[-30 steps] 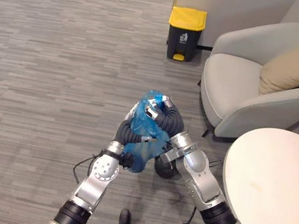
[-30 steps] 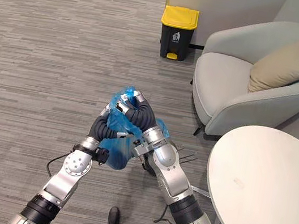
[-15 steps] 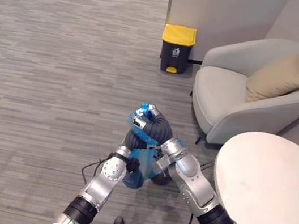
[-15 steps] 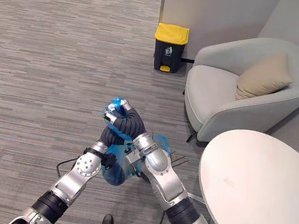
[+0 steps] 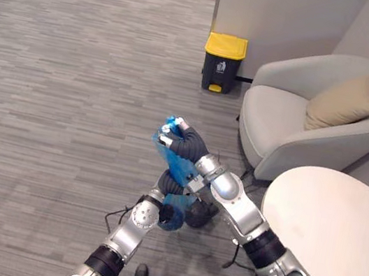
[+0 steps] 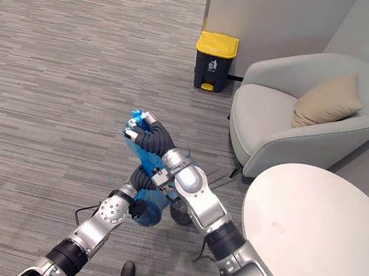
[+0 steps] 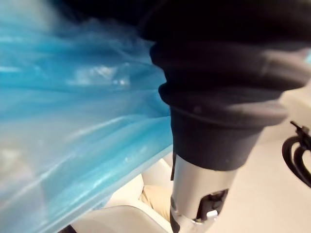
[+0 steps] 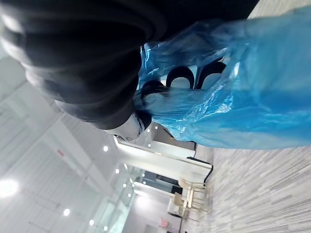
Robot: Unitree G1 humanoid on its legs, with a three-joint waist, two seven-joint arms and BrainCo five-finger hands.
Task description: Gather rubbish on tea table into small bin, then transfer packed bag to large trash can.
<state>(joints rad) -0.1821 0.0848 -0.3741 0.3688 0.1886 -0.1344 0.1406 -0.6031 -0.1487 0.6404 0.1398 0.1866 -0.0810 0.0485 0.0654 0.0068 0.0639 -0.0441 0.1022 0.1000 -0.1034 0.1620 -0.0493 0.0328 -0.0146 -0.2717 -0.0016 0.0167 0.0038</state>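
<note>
A blue plastic rubbish bag (image 5: 178,167) is held off the grey carpeted floor (image 5: 56,102) between the two hands, in front of the robot. The bag's gathered top is clamped in the right hand (image 5: 176,135), which is raised above the rest of the bag; its fingers (image 5: 165,128) are curled tightly round the bunched plastic, and blue film is seen sticking out past them. In the right wrist view the same crumpled blue plastic (image 8: 252,97) is seen wrapped over the curled dark fingertips. The left hand (image 5: 171,184) is placed lower, against the hanging body of the bag, with the bag's rounded bottom seen just below it. Whether the left hand's fingers are apart or closed cannot be told, since they are hidden by the plastic; in the left wrist view, stretched blue film (image 7: 73,107) is seen very close up.

The large trash can (image 5: 223,62), black with a yellow lid, is stood against the wall, well apart from the bag and farther off. A light grey armchair (image 5: 280,118) with a beige cushion (image 5: 341,103) is placed to the right of the can. The round white tea table (image 5: 331,233) is seen at the robot's right, near the right arm
</note>
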